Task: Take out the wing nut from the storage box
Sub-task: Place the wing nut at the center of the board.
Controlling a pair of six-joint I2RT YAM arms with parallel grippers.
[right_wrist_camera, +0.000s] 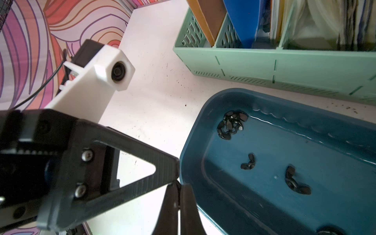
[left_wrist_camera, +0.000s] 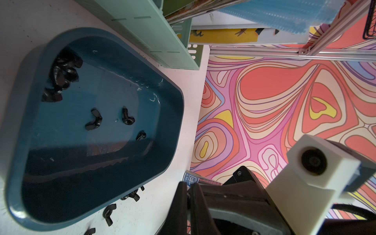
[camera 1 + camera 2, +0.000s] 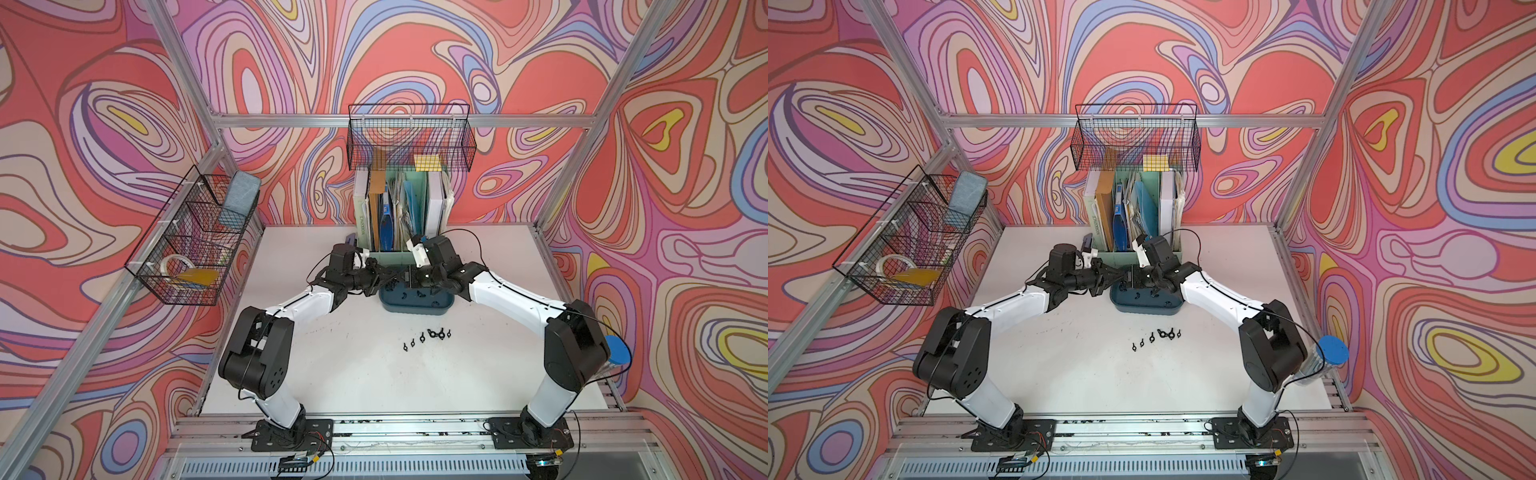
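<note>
Left gripper (image 2: 188, 189) and right gripper (image 1: 178, 191) closed, tips meeting at box (image 3: 415, 308) end
Wing nuts (image 2: 94, 120) lie on box floor, apart from both; grasp unclear

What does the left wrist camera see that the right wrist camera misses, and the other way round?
Only the left wrist view shows loose wing nuts lying on the table outside the storage box, and the right arm's white camera housing. Only the right wrist view shows the left arm's white camera housing. Both show that teal box, the clump of wing nuts and a few single wing nuts inside it, and the mint-green file holder beside it.
</note>
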